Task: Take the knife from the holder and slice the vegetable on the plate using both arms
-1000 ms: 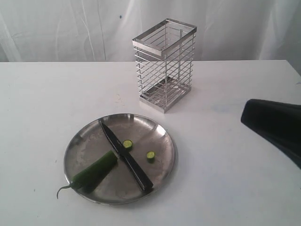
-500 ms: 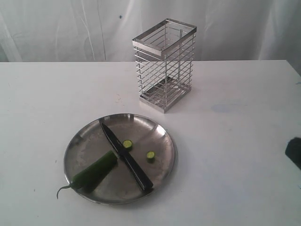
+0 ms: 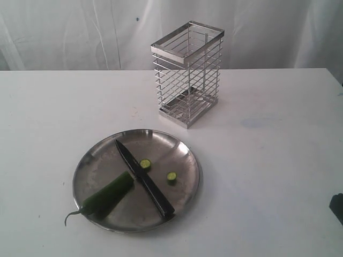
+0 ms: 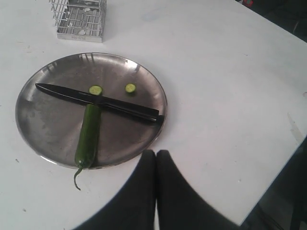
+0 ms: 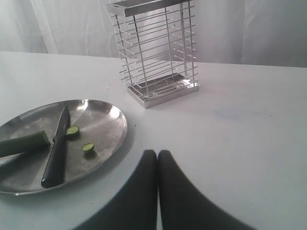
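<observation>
Nearest me, both claws sit off the dish w/ fingers pressed together, gripping nothing: left claw (image 4: 156, 154) just beside the near rim of the large round brushed-steel plate (image 3: 91, 155), right claw (image 5: 157, 154) well above bare white surface (image 3: 257, 160) beside it.

On the plate lies the slim all-black knife (image 3: 143, 178), long axis diagonal, tip pointing away-left, handle toward the near-right rim. Handle end lies toward the right claw, so I judge that arm nearer.

Glossy dark green chili pepper (image 3: 106, 195) touches the blade, cut end at it, stem over the near-left rim. Two cut rounds (image 3: 145, 164) lie beyond.

Farthest, tall silver wire holder (image 3: 187, 72), upright, no knife in it.
</observation>
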You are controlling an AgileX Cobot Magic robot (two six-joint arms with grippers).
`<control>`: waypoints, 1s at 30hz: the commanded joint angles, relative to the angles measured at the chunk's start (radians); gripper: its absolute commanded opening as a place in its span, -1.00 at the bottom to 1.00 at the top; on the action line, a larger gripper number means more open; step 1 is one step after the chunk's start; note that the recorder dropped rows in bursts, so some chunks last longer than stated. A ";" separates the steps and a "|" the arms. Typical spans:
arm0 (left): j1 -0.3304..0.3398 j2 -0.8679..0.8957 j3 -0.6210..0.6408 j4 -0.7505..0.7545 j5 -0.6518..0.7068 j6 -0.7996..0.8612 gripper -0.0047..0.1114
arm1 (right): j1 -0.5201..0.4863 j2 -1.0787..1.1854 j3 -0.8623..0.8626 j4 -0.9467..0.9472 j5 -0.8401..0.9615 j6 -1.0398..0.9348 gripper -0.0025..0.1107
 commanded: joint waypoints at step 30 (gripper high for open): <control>0.000 -0.333 0.489 0.161 -0.489 -0.086 -0.92 | -0.005 -0.006 0.006 -0.004 0.003 -0.005 -0.96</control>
